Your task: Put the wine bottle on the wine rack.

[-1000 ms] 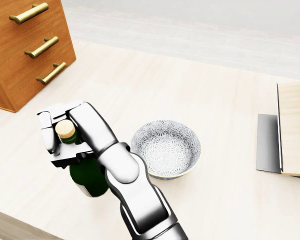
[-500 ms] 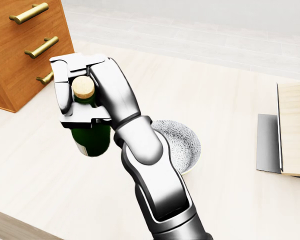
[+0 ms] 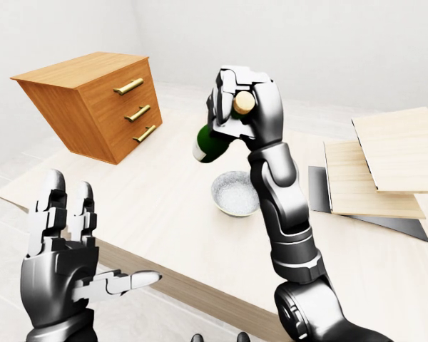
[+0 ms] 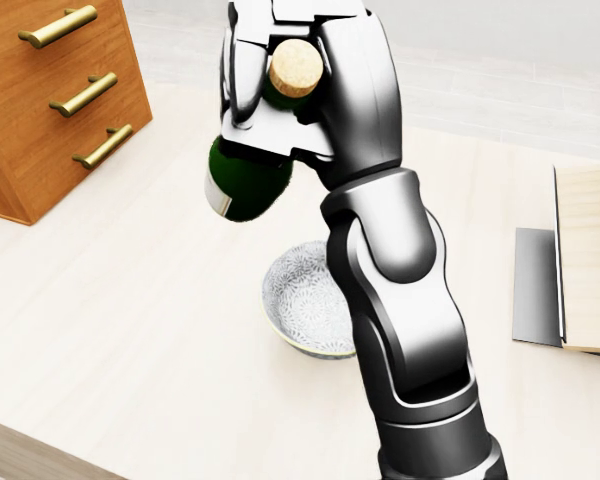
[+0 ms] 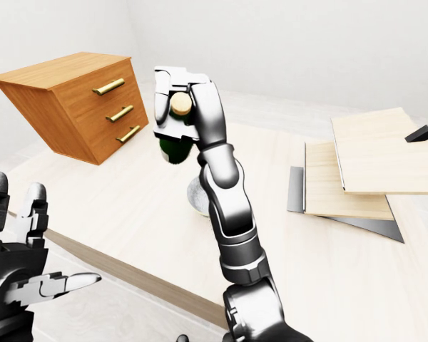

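A dark green wine bottle with a cork hangs in the air above the pale table, tilted with its cork towards the camera. My right hand is shut round its neck and shoulder, at the top middle of the head view. The bottle's base points down and left, above the bowl. My left hand is open, fingers spread and holding nothing, at the lower left of the left-eye view, short of the table's near edge. Stacked light wooden boards on a dark plate lie at the right.
A patterned grey bowl sits on the table under my right arm. A tilted wooden drawer chest with brass handles stands at the table's left. A small black piece lies on the top board.
My right hand has lifted the bottle off the table, up and to the right in the head view, from left of the bowl to high above it. The bottle now tilts more.
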`<state>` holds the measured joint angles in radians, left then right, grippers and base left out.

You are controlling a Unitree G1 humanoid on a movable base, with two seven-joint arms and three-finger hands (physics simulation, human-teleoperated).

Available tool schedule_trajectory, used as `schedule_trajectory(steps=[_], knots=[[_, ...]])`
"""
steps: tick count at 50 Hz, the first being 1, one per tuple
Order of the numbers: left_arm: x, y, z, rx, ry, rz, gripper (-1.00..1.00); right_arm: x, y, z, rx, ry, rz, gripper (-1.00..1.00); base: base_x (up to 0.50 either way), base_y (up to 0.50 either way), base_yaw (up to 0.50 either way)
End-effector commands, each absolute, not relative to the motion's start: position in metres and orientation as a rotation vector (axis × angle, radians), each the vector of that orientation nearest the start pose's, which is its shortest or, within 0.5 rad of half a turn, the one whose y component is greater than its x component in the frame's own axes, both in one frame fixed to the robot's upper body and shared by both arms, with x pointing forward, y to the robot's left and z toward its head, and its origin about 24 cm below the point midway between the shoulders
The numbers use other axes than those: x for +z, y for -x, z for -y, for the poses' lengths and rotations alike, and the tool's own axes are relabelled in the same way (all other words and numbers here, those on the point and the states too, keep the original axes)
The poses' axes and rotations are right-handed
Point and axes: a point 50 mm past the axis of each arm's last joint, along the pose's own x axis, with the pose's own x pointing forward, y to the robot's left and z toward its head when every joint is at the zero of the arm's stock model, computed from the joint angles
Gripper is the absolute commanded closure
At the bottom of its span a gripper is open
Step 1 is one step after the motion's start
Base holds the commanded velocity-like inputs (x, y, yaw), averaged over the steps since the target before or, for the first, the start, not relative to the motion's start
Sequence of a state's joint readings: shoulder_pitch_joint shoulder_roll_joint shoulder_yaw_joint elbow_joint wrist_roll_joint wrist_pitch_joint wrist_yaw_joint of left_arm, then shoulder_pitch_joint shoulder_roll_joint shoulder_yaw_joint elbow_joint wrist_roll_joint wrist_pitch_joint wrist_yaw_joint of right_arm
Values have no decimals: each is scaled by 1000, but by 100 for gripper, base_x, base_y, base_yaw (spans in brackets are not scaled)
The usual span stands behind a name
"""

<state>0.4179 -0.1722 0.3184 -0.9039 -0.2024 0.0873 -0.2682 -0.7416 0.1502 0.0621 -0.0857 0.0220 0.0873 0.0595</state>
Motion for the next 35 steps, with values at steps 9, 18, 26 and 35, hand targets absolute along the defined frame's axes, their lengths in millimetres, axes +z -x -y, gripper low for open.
schedule_trajectory(steps=[9, 18, 26, 35], knots=[[142, -147, -205, 141, 64, 387, -100, 298, -301, 99, 255, -251, 840, 100, 0, 0, 0], [143, -148, -203, 139, 67, 387, -100, 313, -293, 128, 216, -349, 909, 100, 0, 0, 0], [143, -148, -203, 138, 66, 387, -100, 315, -296, 155, 150, -435, 892, 100, 0, 0, 0], [144, -148, -203, 138, 65, 392, -100, 312, -295, 183, 52, -459, 873, 100, 0, 0, 0]])
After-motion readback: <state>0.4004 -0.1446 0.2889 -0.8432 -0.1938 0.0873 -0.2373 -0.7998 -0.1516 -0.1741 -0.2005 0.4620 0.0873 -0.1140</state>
